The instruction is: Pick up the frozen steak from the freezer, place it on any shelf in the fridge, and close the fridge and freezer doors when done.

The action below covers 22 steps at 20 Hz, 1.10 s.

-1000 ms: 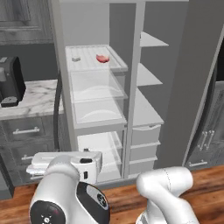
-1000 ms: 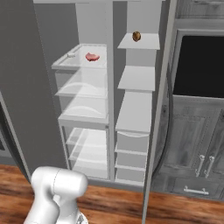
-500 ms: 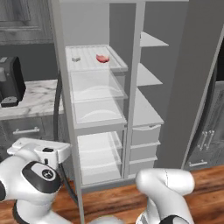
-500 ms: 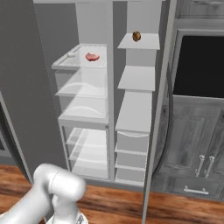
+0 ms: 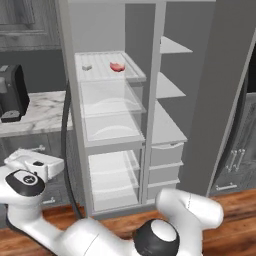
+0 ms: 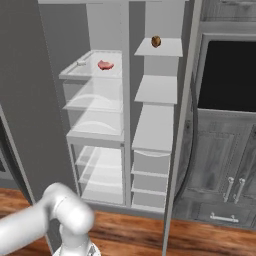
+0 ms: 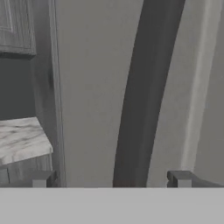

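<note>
1. Hand view: the gripper [image 7: 109, 178] points at a flat grey fridge door [image 7: 92, 87]. Its two dark fingertips [image 7: 41, 178] are spread wide apart, one on each side of the door's long dark bar handle [image 7: 140, 96], and pinch nothing.
2. A corner of marbled countertop [image 7: 19, 138] lies at the left of that same view, under a dark cabinet.
3. Left base view: the hand [image 5: 32, 167] hangs low on the left, just beside the dark handle [image 5: 65, 150] of the open door.
4. The frozen steak [image 5: 117, 66] lies on the top glass shelf [image 5: 132, 75] of the fridge [image 5: 110, 130], with a tiny pale grey cylinder [image 5: 86, 67] near it on the same shelf.
5. The freezer [image 5: 167, 115] stands open beside the fridge, showing opaque pale shelves.
6. Right base view: a small brown item [image 6: 156, 41] sits on the top freezer shelf.
7. A black coffee machine [image 5: 12, 95] stands on the counter at the left.
</note>
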Available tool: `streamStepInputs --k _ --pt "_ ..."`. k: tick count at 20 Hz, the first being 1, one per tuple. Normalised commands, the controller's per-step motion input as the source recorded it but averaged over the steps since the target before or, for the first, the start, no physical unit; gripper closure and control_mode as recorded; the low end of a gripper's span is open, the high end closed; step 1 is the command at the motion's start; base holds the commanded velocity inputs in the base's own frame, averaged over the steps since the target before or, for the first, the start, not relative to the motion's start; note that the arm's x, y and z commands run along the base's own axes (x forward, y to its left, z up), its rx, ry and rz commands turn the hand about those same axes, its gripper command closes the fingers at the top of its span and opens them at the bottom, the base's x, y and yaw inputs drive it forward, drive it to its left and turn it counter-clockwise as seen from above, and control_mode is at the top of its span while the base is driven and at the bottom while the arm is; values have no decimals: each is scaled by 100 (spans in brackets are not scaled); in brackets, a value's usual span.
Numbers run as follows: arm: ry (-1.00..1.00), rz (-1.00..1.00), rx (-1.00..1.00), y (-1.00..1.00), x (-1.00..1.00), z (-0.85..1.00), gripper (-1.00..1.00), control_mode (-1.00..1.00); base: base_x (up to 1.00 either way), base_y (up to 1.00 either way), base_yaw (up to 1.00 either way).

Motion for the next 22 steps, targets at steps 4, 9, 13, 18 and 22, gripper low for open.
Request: streamStepInputs --k 4,9,13,18,22 --pt "0 0 0 15 91 -22 -100 -100 0 0 0" --pt "0 -2 0 -25 38 -4 -100 -100 0 0 0" --pt "0 -4 1 -79 42 0 -100 -100 0 0 0" --pt "0 -1 2 -95 72 0 -100 -100 0 0 0" --pt "0 -1 5 -100 79 0 -100 -100 0 0 0"
